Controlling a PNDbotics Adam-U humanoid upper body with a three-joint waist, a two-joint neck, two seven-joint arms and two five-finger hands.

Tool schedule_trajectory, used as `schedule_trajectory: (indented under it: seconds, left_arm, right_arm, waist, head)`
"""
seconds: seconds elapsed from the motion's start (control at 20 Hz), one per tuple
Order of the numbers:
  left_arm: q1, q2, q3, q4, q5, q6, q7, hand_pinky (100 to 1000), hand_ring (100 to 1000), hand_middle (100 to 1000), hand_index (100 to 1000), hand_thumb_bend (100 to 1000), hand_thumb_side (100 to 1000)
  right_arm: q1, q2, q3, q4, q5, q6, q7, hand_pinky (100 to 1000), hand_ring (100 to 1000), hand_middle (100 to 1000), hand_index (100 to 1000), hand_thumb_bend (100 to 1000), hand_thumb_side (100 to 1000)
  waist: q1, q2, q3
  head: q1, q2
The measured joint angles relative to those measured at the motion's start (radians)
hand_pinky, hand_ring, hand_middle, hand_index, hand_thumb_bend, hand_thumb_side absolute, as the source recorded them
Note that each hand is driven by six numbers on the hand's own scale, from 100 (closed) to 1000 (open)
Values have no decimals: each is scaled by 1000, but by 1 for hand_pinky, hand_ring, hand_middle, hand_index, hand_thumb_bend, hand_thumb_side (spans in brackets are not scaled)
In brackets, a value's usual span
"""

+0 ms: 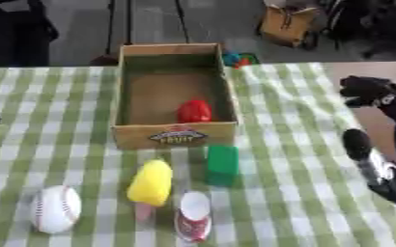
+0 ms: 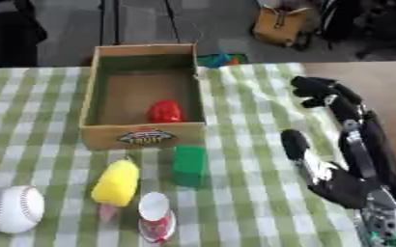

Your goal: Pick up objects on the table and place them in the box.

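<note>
Right hand open and empty beside four items waiting on the bench

Our right hand (image 2: 341, 176) holds nothing, fingers spread; the red object (image 1: 194, 111) already lies in the box (image 1: 174, 136). Reaching left, we risk toppling the green block (image 1: 222, 165) or cup (image 1: 193, 215), nudging the yellow object (image 1: 151, 183), or rolling the baseball (image 1: 55, 208) away.

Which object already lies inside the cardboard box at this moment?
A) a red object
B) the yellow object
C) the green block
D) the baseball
A: a red object lies on the floor of the cardboard box, near its front wall, while the baseball, the green block and the yellow object all sit on the checked tablecloth in front of the box.
</note>
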Motion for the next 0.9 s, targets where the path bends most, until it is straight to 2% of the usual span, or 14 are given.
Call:
schedule_trajectory:
  seconds: [0.05,0.1,0.3,0.35,0.45,0.5,0.65,0.7,0.75,0.8,0.85,0.9]
  left_arm:
    - [0,0,-2,0,0,1,-1,540,523,563,627,146,935]
    - [0,0,-2,0,0,2,-2,540,522,564,627,146,935]
    - [1,0,-3,0,1,3,-4,540,522,564,627,146,936]
    - [1,0,-3,0,1,3,-4,540,522,564,627,147,938]
    - [1,0,-3,0,2,4,-6,540,522,564,627,147,938]
    - [2,0,-3,0,2,4,-8,540,522,564,627,148,939]
    - [3,0,-4,0,4,6,-10,541,523,564,627,149,941]
    - [3,0,-5,0,5,6,-11,541,523,564,627,149,941]
    - [3,0,-6,0,5,7,-11,541,523,564,627,148,941]
    - [4,0,-6,0,6,7,-12,541,523,564,627,148,941]
    - [4,0,-8,0,6,8,-13,541,523,564,627,148,942]
    - [4,0,-8,0,6,8,-13,541,523,564,627,148,942]
  right_arm:
    - [-20,-18,11,0,4,15,31,766,814,804,925,471,850]
    - [-38,-36,23,0,10,28,61,766,814,809,925,463,927]
    - [-108,-104,73,0,34,81,165,812,851,839,947,485,925]
    - [-118,-115,83,0,39,89,184,862,893,873,972,516,917]
    - [-139,-131,104,5,47,100,219,862,893,873,972,516,917]
    - [-148,-135,112,10,50,104,233,915,929,892,977,549,875]
    - [-177,-140,146,57,63,115,276,942,947,899,979,578,790]
    - [-185,-140,156,72,67,117,288,942,947,899,979,578,790]
    - [-191,-140,165,86,72,119,298,970,970,913,985,634,637]
    - [-196,-140,173,100,76,119,311,970,970,913,985,634,637]
    - [-200,-140,184,115,80,119,330,987,982,922,986,659,560]
    - [-205,-140,193,129,84,119,353,987,982,922,986,659,560]
  waist:
    - [-2,-3,1]
    - [-4,-5,2]
    - [-10,-9,8]
    - [-10,-10,8]
    - [-13,-12,9]
    - [-14,-12,9]
    - [-17,-12,9]
    - [-19,-12,10]
    - [-19,-12,10]
    - [-19,-12,11]
    - [-19,-12,12]
    - [-19,-12,13]
  head:
    - [-2,1]
    - [-5,1]
    - [-16,10]
    - [-19,10]
    - [-21,11]
    - [-22,14]
    - [-28,18]
    - [-28,19]
    - [-29,19]
    - [-29,19]
    - [-31,19]
    - [-31,19]
